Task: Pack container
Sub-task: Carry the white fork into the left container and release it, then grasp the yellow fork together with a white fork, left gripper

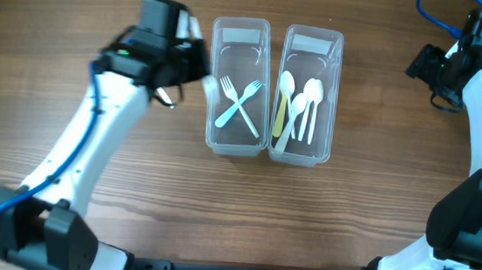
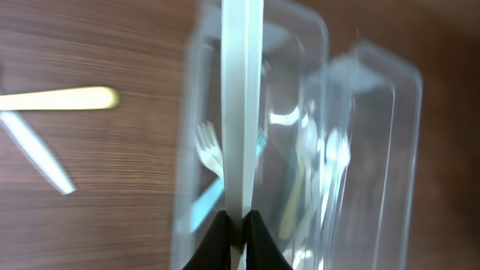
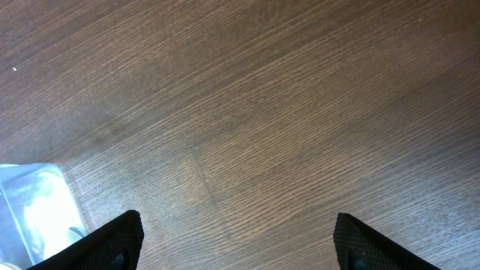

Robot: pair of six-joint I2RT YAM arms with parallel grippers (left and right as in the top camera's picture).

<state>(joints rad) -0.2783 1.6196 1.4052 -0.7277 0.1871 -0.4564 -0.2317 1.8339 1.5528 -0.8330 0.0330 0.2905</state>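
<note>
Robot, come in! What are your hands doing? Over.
Left gripper shut on thin white plastic utensil, by clear plastic fork container. Right gripper open. Yellow utensil loose on table. Nothing blocking container.

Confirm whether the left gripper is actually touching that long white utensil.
Touching. The left wrist view shows the left gripper closed on the white utensil, both fingers pressed against its lower end with no gap.
</note>
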